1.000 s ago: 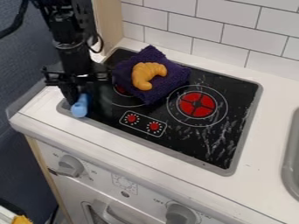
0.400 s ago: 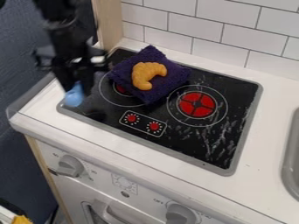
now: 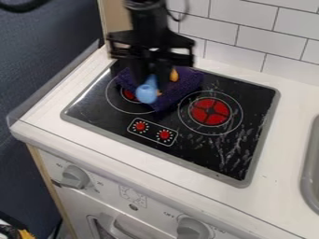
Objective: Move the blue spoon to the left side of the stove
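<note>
One blue spoon [image 3: 147, 93], and the gripper [image 3: 153, 77] has it pinched between its fingers, though they're dark on dark so I can't swear to the exact grip. Going by the view as a clock with the middle of the stove [image 3: 100, 109] as its hub, both are around 11 o'clock, in front of the purple cloth [image 3: 190, 80]. The spoon's round end points down toward 7 o'clock, and the rest runs up into the gripper. Some orange toy food [image 3: 174, 74] peeks out just beside the fingers, partly hidden. There's a red burner [image 3: 200, 117] at 3 o'clock, another red burner [image 3: 129, 95] at 10, partly covered by the cloth, and two red knobs [image 3: 164, 135] around 7. Way out at 4 is the sink [image 3: 307, 179], and white tiles [image 3: 243, 39] go up around 1.
</note>
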